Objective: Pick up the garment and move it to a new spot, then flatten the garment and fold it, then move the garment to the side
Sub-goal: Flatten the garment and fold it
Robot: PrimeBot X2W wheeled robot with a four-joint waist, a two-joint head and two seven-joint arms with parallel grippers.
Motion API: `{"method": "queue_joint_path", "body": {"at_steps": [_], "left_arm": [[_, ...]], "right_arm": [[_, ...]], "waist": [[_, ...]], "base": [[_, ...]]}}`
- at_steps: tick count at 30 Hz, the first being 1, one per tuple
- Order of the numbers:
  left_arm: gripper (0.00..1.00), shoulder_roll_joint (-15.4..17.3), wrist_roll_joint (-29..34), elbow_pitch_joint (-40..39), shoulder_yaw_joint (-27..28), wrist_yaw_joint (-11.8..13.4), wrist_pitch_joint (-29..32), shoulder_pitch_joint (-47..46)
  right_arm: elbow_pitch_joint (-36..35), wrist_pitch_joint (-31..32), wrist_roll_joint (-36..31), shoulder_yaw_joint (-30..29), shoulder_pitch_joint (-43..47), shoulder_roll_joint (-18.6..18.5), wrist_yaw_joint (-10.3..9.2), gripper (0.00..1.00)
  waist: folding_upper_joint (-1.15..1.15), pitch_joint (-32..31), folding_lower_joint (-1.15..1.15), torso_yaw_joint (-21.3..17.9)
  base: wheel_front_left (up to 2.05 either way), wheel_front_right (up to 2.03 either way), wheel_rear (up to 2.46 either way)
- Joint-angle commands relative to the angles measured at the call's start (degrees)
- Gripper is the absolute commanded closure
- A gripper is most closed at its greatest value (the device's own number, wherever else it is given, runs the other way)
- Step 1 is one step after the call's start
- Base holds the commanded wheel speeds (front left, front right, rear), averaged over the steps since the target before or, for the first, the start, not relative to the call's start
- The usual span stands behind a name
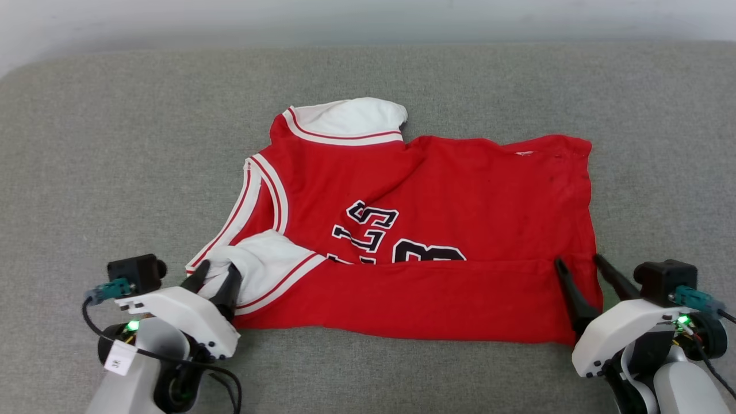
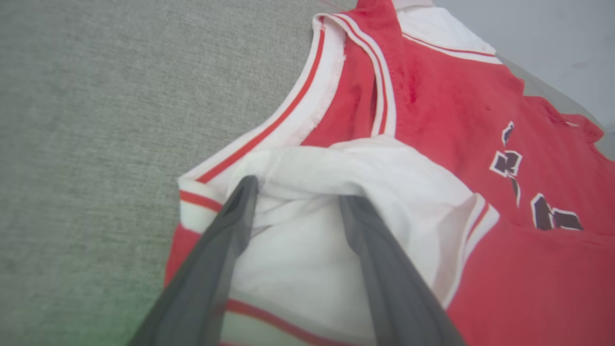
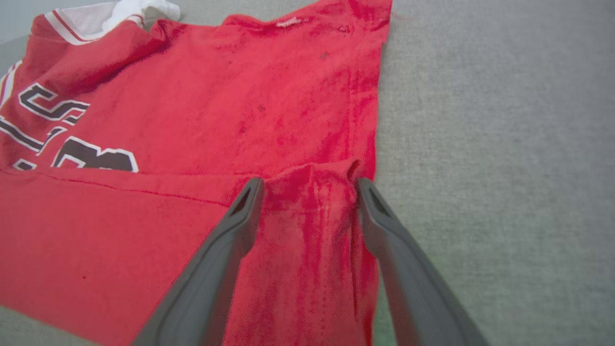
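Note:
The garment [image 1: 460, 190], a red jersey with white sleeves and striped trim, lies spread on the grey padded surface. Its near edge is folded up over the lower part of the black numerals. My left gripper [image 1: 217, 275] stands open at the lower left, with the near white sleeve [image 2: 307, 250] bunched loosely between its fingers. In the left wrist view the left gripper [image 2: 298, 192] shows a wide gap between its fingers. At the lower right, my right gripper [image 1: 578, 261] is open over the folded red corner. The right wrist view shows the right gripper [image 3: 308, 185] straddling a small ridge of red cloth [image 3: 307, 216].
The grey padded surface [image 1: 115, 144] runs well beyond the garment on both sides and behind it. Its far edge meets a pale wall [image 1: 368, 17] at the top of the head view.

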Motion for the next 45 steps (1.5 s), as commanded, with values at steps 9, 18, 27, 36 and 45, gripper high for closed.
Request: {"method": "queue_joint_path", "body": {"at_steps": [9, 18, 27, 36, 45], "left_arm": [[0.00, 5.7, -2.1, -3.5, 2.7, 0.4, 4.7, 1.3], [0.00, 13.8, -8.2, -9.9, 1.5, -0.8, 25.9, 3.6], [0.00, 13.8, -12.5, -10.2, 1.3, 2.4, 34.6, 6.4], [1.00, 9.5, -13.8, -7.5, -2.9, 1.3, 37.2, 7.2], [1.00, 12.5, -9.6, -14.1, -0.9, 1.8, 30.3, 6.6]], "right_arm": [[-4.8, -4.5, -0.9, -1.2, 2.8, 2.3, -0.05, 0.00], [-7.6, -3.9, -0.1, -1.8, 4.1, 3.4, -0.05, 0.00], [-7.5, -4.1, 1.5, -2.2, 4.0, 4.0, -0.05, 0.00], [-7.0, -2.6, 2.8, -5.9, 3.2, 4.1, -0.05, 0.00], [-6.3, 11.7, 2.2, -11.0, 3.0, 2.9, -0.05, 0.00]], "waist": [[0.00, -4.3, -0.01, -0.3], [0.00, -3.9, -0.01, -2.5], [0.00, -0.8, -0.01, -5.4], [0.00, 0.1, -0.01, -5.6], [0.00, -1.9, -0.01, -3.6]], "base": [[0.00, 0.00, 0.00], [0.00, 0.00, 0.00], [0.00, 0.00, 0.00], [0.00, 0.00, 0.00], [0.00, 0.00, 0.00]]}}
